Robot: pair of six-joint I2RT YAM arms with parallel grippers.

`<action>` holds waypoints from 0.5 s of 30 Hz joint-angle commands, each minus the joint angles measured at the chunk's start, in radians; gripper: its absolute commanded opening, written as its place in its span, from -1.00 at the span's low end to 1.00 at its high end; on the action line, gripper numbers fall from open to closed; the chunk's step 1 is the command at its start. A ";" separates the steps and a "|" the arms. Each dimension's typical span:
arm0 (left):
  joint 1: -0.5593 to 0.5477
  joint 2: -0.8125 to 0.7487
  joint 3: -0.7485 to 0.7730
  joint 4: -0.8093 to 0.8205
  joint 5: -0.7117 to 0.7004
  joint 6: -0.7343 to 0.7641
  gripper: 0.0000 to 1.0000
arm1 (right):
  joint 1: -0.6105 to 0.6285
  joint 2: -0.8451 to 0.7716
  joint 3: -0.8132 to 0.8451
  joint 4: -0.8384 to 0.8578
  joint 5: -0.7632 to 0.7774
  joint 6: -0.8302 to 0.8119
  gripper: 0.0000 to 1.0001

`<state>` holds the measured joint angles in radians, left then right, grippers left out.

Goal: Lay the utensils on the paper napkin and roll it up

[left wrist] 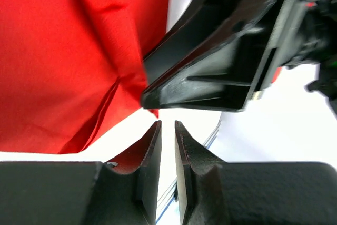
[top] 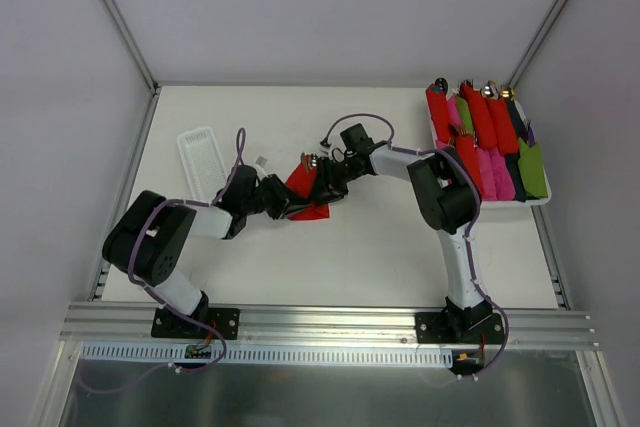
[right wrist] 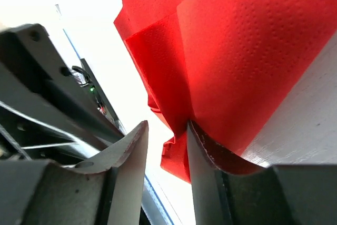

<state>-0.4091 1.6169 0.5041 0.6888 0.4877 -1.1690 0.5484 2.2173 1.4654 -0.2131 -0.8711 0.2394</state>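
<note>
The red paper napkin point(top: 303, 187) lies crumpled and partly folded at the table's middle, between my two grippers. A shiny spoon head point(top: 311, 160) and a brown utensil end poke out at its far end; the rest of the utensils are hidden in the folds. My left gripper point(top: 288, 205) is at the napkin's near-left edge, its jaws all but closed with nothing between them point(left wrist: 168, 130); the napkin point(left wrist: 63, 61) lies just beyond its tips. My right gripper point(top: 323, 185) is open point(right wrist: 167, 130), and a fold of the napkin point(right wrist: 237, 51) rests against its right finger.
An empty white tray point(top: 203, 162) lies at the left. A white tray point(top: 540, 200) at the right holds several red, pink and green rolled bundles. The right gripper's black body point(left wrist: 226, 51) is close ahead of my left fingers. A small scrap point(top: 262, 161) lies nearby.
</note>
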 commanded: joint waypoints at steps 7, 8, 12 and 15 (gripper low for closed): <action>0.098 -0.022 0.129 -0.029 0.026 0.049 -0.66 | 0.005 0.013 0.018 -0.002 0.000 0.011 -0.01; 0.105 -0.012 0.145 -0.035 0.038 0.049 -0.66 | 0.002 0.013 0.016 -0.002 0.000 0.011 -0.01; 0.119 0.059 0.240 -0.104 0.058 0.068 -0.63 | 0.004 0.013 0.013 0.004 -0.009 0.017 -0.03; 0.119 0.121 0.321 -0.156 0.074 0.066 -0.63 | 0.004 0.012 0.004 0.018 -0.011 0.018 -0.10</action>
<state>-0.2882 1.6833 0.7551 0.6018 0.5198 -1.1316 0.5488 2.2181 1.4677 -0.2050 -0.8948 0.2539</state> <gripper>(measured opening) 0.183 0.462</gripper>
